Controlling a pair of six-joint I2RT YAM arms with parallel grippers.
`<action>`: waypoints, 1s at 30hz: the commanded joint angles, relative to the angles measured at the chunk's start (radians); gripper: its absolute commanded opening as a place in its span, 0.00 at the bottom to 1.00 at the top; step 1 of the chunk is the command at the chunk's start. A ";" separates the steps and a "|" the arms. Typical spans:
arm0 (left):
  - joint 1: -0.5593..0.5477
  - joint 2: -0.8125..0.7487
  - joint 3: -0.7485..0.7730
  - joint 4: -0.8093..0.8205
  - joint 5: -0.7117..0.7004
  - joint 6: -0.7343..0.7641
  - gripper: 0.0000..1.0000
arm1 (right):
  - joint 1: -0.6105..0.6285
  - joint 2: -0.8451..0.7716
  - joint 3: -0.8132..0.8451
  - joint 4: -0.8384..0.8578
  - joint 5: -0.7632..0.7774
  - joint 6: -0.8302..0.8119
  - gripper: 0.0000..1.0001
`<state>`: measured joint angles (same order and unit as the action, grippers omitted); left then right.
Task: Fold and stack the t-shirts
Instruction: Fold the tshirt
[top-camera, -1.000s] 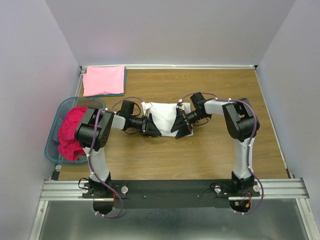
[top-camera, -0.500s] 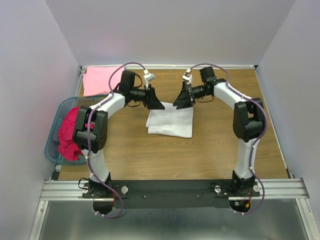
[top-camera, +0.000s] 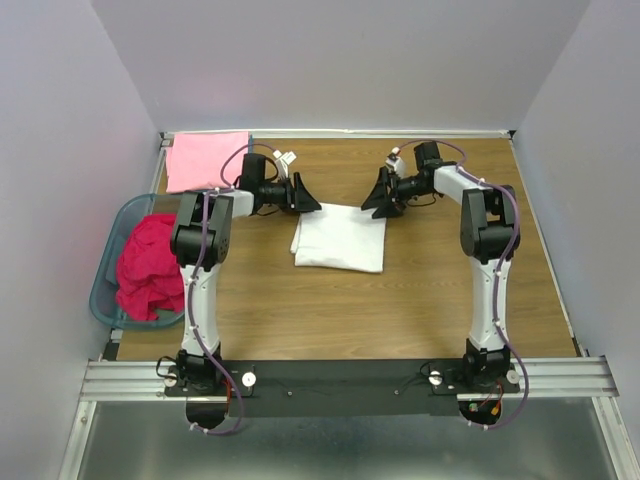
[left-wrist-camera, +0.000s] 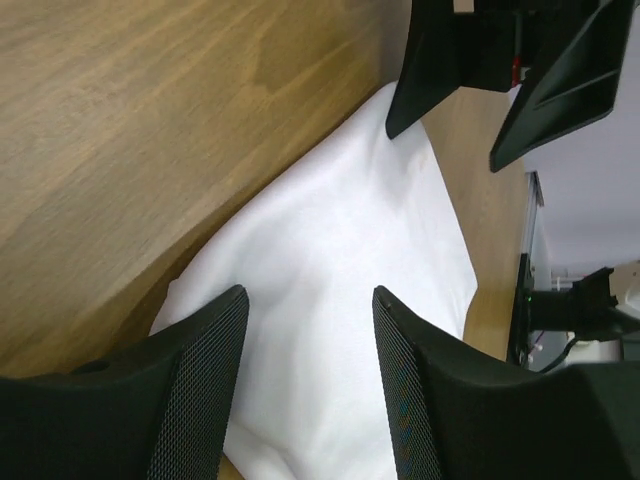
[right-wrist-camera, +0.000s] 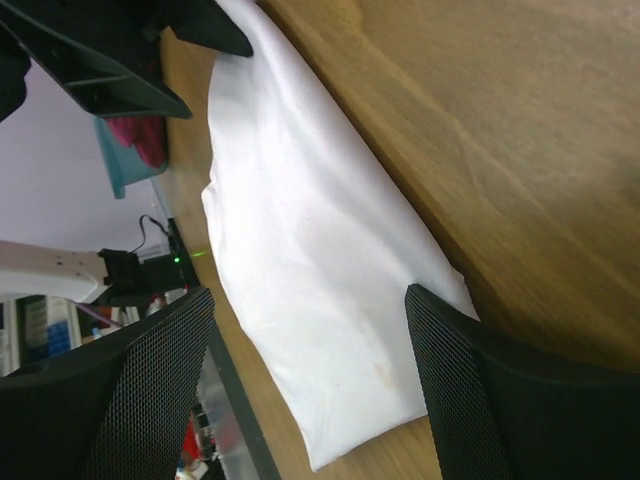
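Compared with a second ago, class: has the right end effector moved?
Yes. The right end effector has moved away from the near side, toward the far edge of the table, and is now by the far right corner of the white t-shirt.

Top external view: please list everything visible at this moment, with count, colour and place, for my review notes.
white t-shirt: one, white, folded flat at the table's centre
light pink t-shirt: one, pink, folded at the far left corner
magenta-red t-shirt: one, crumpled inside the basket
basket: one, teal, at the table's left edge
table: one, brown wood
left gripper: one, black, open, at the white shirt's far left corner
right gripper: one, black, open, at its far right corner
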<state>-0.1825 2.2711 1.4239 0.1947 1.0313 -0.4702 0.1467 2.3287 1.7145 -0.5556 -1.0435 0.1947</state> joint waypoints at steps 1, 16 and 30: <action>0.028 -0.011 -0.019 0.049 -0.105 -0.047 0.62 | -0.002 0.070 0.060 -0.001 0.144 -0.057 0.84; 0.086 -0.547 -0.057 -0.193 -0.382 0.350 0.97 | 0.075 -0.219 0.094 -0.012 0.232 -0.052 0.75; 0.222 -0.711 -0.034 -0.417 -0.540 0.369 0.98 | 0.611 -0.260 0.042 -0.073 0.882 -0.304 0.52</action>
<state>0.0280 1.5742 1.4010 -0.1200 0.5564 -0.1097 0.7166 2.0048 1.7630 -0.5804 -0.3824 -0.0471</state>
